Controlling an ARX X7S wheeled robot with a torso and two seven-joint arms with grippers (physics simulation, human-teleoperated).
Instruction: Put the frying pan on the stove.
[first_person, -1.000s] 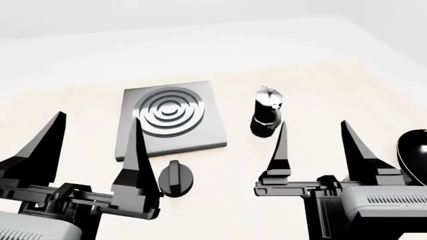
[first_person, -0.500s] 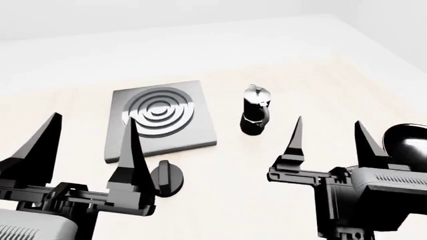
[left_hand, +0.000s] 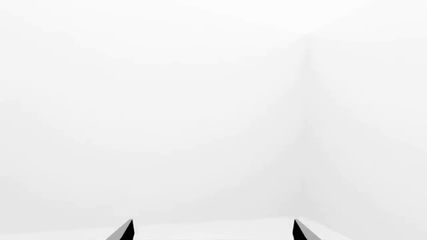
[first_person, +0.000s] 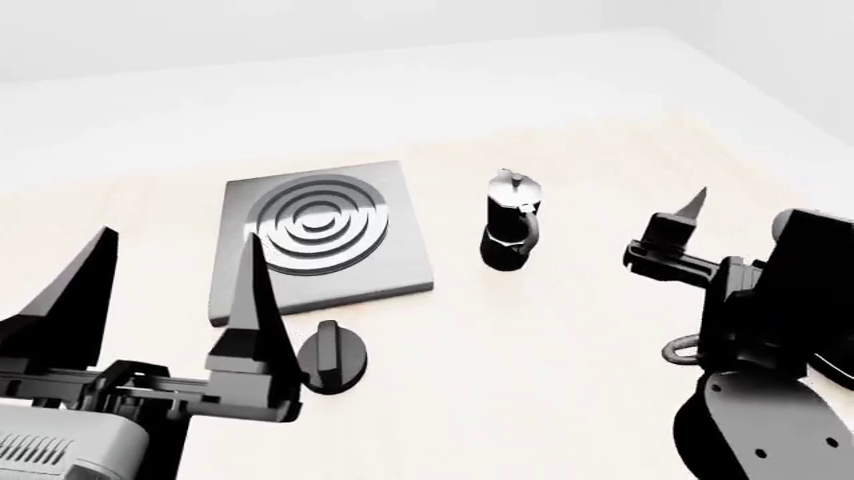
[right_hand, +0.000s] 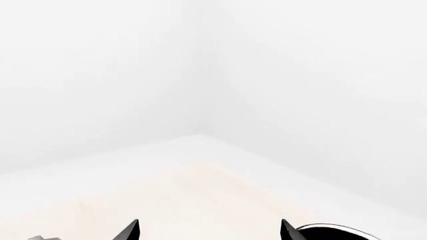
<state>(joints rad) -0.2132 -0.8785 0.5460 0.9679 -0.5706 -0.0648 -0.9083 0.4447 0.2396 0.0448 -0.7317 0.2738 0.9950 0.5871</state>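
Note:
The stove, a grey square plate with dark concentric rings, lies flat on the pale table in the head view. My right arm hides nearly all of the frying pan there. Only its glossy black rim shows in the right wrist view, just beside one fingertip. My right gripper is open and empty, turned toward the table's right side. One of its fingertips shows in the head view. In front of the stove my left gripper is held open, with nothing between its fingers.
A tall black-and-silver moka pot stands to the right of the stove. A small black round knob lies in front of the stove, next to my left gripper. A small grey loop peeks out beside my right arm. White walls surround the table.
My right arm has swung right and turned, so it now covers the pan that showed at the right edge earlier. The head view shifted slightly. The left gripper has barely moved.

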